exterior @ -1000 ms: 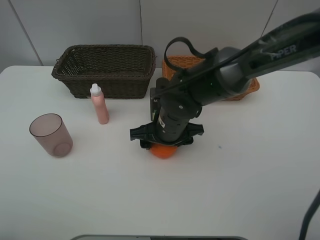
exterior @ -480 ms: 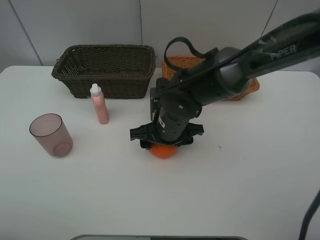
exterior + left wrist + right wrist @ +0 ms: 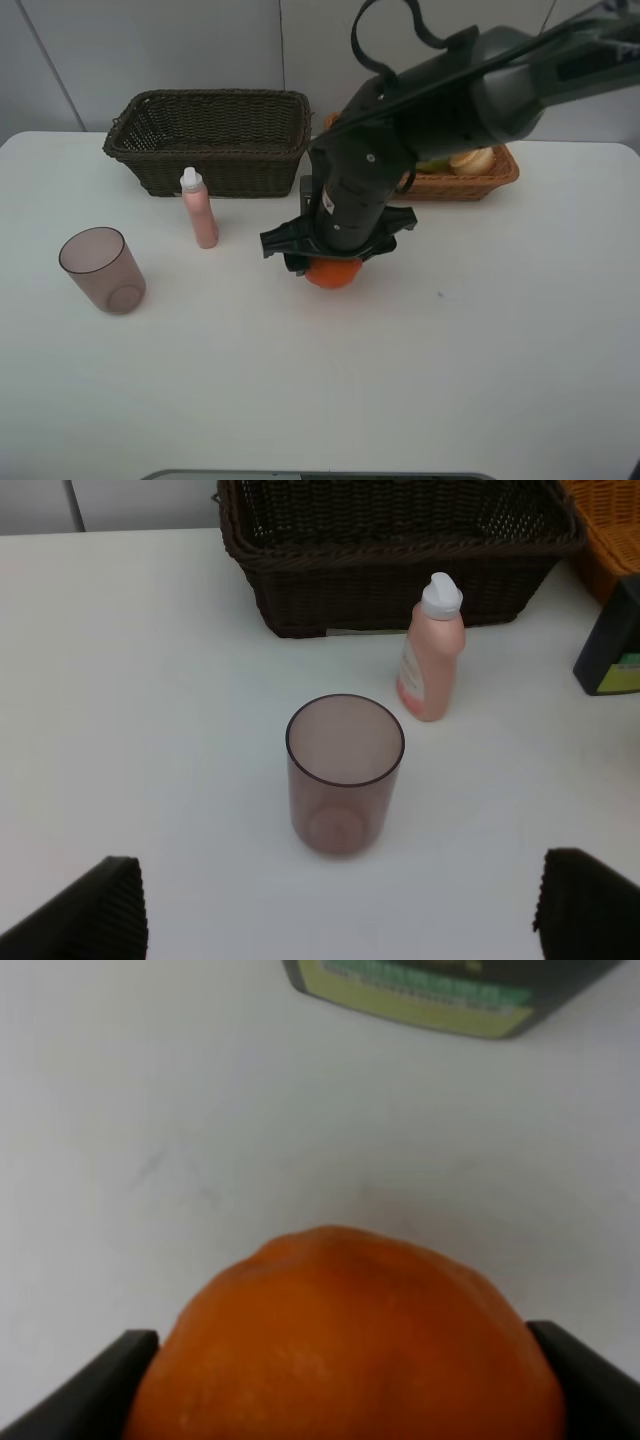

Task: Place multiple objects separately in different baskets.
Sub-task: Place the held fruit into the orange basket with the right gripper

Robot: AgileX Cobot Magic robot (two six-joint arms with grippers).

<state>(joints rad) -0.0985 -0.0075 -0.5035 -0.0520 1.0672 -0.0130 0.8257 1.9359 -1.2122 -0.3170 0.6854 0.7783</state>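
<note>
My right gripper (image 3: 332, 268) is shut on the orange (image 3: 333, 273), just above the table's middle. In the right wrist view the orange (image 3: 345, 1345) fills the space between both fingers (image 3: 105, 1385). The dark green pump bottle (image 3: 450, 985) stands just beyond it, mostly hidden by the arm from above. The slim pink bottle (image 3: 200, 212) and the translucent pink cup (image 3: 100, 270) stand at the left. My left gripper (image 3: 335, 905) is open, short of the cup (image 3: 343, 775). A green fruit (image 3: 432, 165) and a red-yellow fruit (image 3: 472, 160) lie in the orange-tan basket (image 3: 495, 181).
The dark brown basket (image 3: 210, 160) stands at the back left, behind the pink bottle (image 3: 432, 660). The right arm crosses over the left end of the orange-tan basket. The white table's back edge meets a wall.
The right arm has risen and drawn back a little with the orange in its grip, uncovering the fruits in the orange-tan basket. The cup and pink bottle have not moved.
</note>
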